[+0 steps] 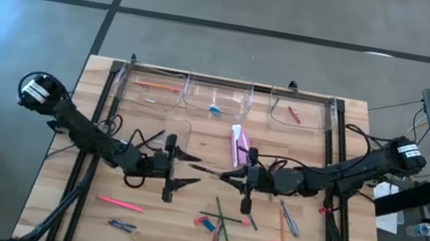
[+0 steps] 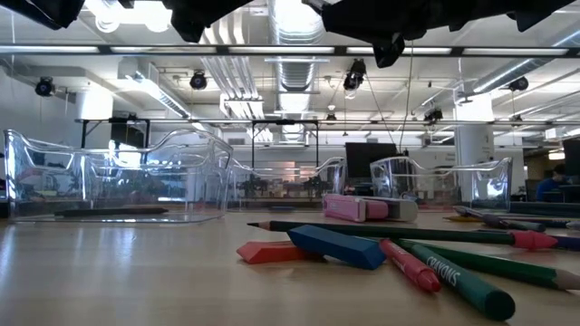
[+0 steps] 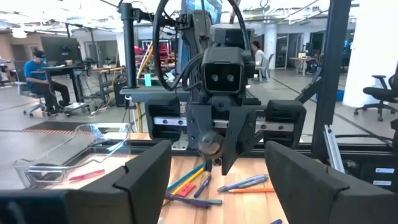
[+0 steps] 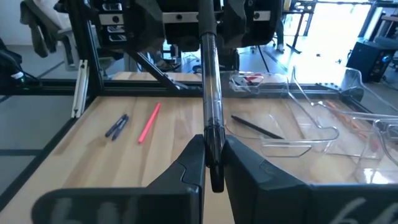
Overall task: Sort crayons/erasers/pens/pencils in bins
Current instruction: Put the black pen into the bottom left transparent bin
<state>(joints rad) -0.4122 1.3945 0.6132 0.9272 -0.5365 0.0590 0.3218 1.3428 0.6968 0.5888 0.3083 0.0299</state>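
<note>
Wooden table point(image 1: 98, 180), scattered erasers point(image 2: 335, 244), open office

High view looks straight down; low view sits at tabletop level facing far; wrist views face each other, sharing the table point(image 1: 98, 180).

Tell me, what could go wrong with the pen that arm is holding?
The right gripper pinches the pen only at one end, so it could tilt or slip out. The open left gripper sits close by its other end and might knock it loose.
</note>
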